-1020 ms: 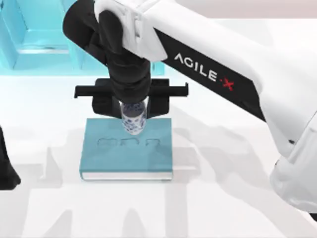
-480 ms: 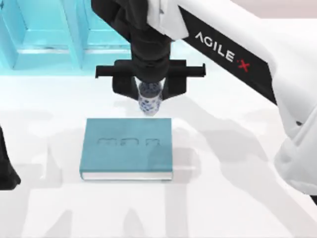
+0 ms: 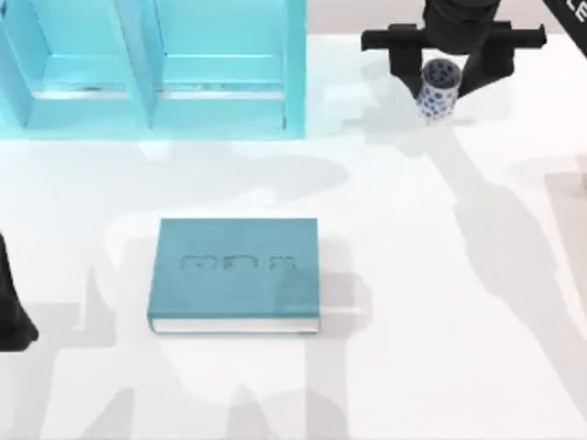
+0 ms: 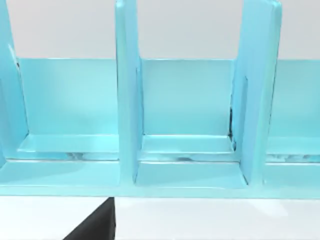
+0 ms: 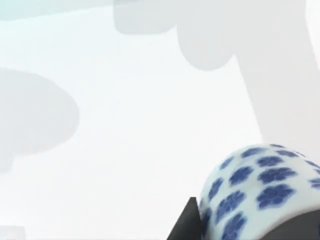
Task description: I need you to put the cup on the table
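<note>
The small white cup (image 3: 438, 89) with blue flowers hangs in my right gripper (image 3: 440, 75), which is shut on it at the back right of the table (image 3: 413, 275). It is held above the white surface, to the right of the shelf unit. The right wrist view shows the cup's patterned side (image 5: 255, 192) close up, with bare white table beneath it. My left arm (image 3: 11, 307) stays parked at the left edge of the table.
A teal hardcover book (image 3: 235, 273) lies flat at the table's middle left. A light-blue shelf unit (image 3: 151, 64) stands along the back left, its compartments (image 4: 187, 125) facing the left wrist camera.
My right gripper has carried the cup off the book, moving it back and to the right, past the shelf's right end. The left arm has not moved.
</note>
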Robot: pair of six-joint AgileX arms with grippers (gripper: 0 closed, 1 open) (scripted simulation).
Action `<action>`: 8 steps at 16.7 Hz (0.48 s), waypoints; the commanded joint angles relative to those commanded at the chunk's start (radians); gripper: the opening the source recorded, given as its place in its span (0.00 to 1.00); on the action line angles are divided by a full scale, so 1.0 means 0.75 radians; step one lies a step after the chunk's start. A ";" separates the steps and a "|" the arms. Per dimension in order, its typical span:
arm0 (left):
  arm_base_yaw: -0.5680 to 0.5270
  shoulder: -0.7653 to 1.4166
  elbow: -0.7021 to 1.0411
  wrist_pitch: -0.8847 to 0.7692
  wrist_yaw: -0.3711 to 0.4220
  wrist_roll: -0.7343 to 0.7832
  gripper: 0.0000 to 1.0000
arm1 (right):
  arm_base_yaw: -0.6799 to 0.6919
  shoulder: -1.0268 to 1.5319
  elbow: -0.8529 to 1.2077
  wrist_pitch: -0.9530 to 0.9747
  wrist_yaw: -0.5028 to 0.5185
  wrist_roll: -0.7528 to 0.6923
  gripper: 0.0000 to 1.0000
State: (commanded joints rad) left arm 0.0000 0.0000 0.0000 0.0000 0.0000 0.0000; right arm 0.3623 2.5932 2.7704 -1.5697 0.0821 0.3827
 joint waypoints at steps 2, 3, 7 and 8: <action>0.000 0.000 0.000 0.000 0.000 0.000 1.00 | -0.059 0.010 0.030 -0.013 -0.007 -0.062 0.00; 0.000 0.000 0.000 0.000 0.000 0.000 1.00 | -0.068 0.010 0.034 -0.015 -0.010 -0.073 0.00; 0.000 0.000 0.000 0.000 0.000 0.000 1.00 | -0.065 0.011 0.029 -0.012 -0.007 -0.070 0.00; 0.000 0.000 0.000 0.000 0.000 0.000 1.00 | -0.064 0.013 0.032 -0.013 -0.007 -0.070 0.00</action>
State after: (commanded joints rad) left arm 0.0000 0.0000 0.0000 0.0000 0.0000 0.0000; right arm 0.3141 2.6028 2.7946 -1.5797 0.0768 0.3300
